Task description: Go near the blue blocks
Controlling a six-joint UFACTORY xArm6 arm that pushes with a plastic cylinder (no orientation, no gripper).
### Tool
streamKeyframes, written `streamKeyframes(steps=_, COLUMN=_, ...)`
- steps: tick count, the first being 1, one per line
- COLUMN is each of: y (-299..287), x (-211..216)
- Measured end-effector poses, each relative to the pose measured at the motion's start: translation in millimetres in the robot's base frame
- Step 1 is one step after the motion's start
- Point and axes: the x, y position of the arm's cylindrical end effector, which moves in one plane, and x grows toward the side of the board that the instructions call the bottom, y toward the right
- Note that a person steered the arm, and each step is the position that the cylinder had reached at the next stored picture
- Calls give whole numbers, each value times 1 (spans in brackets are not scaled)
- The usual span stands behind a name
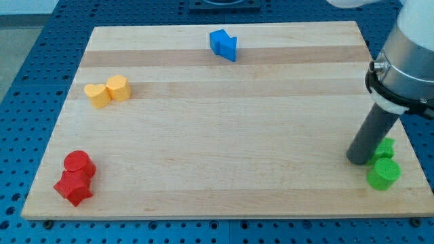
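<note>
Pale wood, the board (224,135) fills the frame, my tip (357,160), a bare rod with no claw to open or close, touches the green blocks (384,166) at lower right, well apart from the blue blocks (224,44) at top centre, which look light, rigid and easily nudged from any flat side.

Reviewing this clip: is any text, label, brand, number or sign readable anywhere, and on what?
None: no readable text on the pale wooden board, the blue blocks, the yellow blocks, the red blocks, the green blocks, my dark rod's tip or the blue perforated table.
</note>
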Motion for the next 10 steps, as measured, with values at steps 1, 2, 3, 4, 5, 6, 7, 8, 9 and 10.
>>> streamKeyframes(steps=1, y=-5, x=-4)
streamKeyframes(steps=2, y=-55, x=-15)
streamKeyframes(steps=3, y=-121, x=-24)
streamKeyframes(steps=4, y=-184, x=-34)
streamKeyframes(steps=5, y=-234, x=-60)
streamKeyframes(steps=6, y=-267, x=-120)
streamKeyframes(steps=7, y=-283, x=-218)
streamKeyframes(steps=8, y=-287, x=-304)
streamKeyframes(steps=9, y=-287, x=-316)
streamKeyframes(steps=10, y=-270, x=-313)
